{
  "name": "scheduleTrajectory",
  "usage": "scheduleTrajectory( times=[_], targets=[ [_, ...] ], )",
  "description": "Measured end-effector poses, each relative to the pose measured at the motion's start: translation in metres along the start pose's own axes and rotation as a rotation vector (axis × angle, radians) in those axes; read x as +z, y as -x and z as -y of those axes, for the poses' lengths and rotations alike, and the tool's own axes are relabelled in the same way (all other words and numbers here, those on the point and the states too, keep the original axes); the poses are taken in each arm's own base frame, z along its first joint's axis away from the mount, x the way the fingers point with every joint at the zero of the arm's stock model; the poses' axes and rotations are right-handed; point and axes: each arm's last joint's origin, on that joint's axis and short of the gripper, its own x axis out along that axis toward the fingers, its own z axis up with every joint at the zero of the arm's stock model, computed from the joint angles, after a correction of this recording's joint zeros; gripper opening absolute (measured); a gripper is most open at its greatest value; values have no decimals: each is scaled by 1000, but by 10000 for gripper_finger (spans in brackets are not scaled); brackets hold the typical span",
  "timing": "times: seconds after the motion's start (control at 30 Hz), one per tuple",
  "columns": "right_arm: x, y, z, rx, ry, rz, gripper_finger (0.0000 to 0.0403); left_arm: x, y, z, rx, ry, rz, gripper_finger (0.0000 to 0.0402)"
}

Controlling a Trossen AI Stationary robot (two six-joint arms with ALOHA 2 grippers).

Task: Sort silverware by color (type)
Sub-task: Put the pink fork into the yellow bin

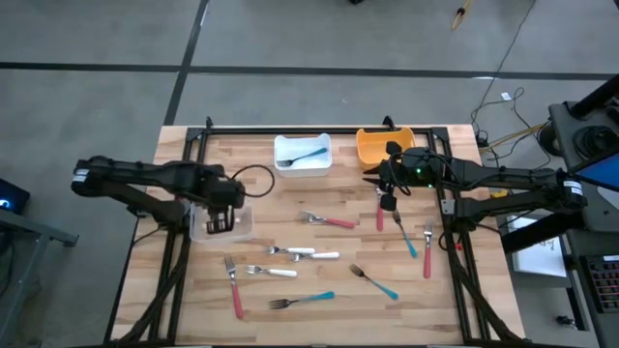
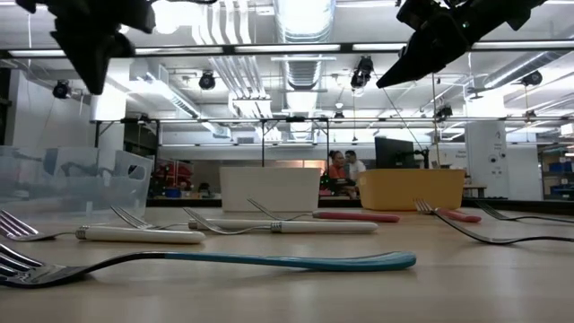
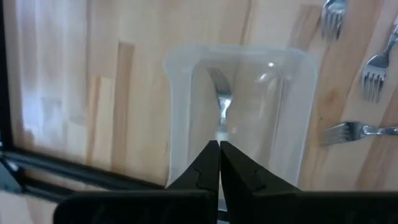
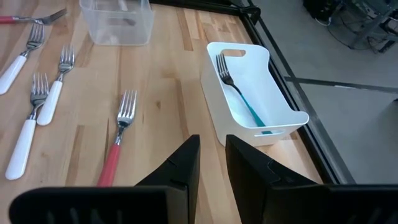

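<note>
Left gripper, fingers pressed together and empty, hangs over the clear rectangular plastic bin at centre-left; right gripper, slightly parted and empty, hovers near the orange rectangular bin at upper centre-right.

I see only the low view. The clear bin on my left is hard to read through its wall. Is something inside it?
Observer: Yes, one fork lies in the clear bin. Its handle is hidden, so I cannot tell the colour.
Operator: Where is the left gripper?
Observer: The left gripper hangs directly above that bin, its fingers shut with nothing between them.
Operator: And the white bin, what is in it?
Observer: The white bin holds one teal-handled fork.
</note>
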Motion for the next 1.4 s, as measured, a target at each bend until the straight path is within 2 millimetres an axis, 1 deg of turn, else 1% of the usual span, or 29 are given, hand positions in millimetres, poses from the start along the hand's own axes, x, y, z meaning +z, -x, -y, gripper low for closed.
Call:
scheduleTrajectory(
  times=[0.13,0.23,0.57,0.67,0.8,0.93,1.1,1.27,1.4],
  targets=[
    [0,0,0,0,0,-1,68,-10,-8,-1,-12,61,-22,3],
    [0,-1,0,1,1,-3,68,-12,-13,0,-13,72,-33,2],
    [-2,-1,-1,2,12,-8,68,-4,-22,4,-20,49,-17,1],
    [-2,-1,0,1,10,-7,68,1,-23,6,-30,56,15,0],
    [-2,-2,0,-2,-28,0,68,13,-22,9,-61,81,140,0],
    [0,-2,0,-13,-109,14,68,29,-19,13,-103,70,305,0],
    [-2,-2,0,-26,-229,2,68,48,-16,17,-117,-60,531,0],
    [-9,-3,-1,-22,-356,-46,68,61,-18,19,-79,-196,710,0],
    [-13,-3,-2,-25,-459,-90,68,66,-27,15,-25,-265,806,0]
  ],
)
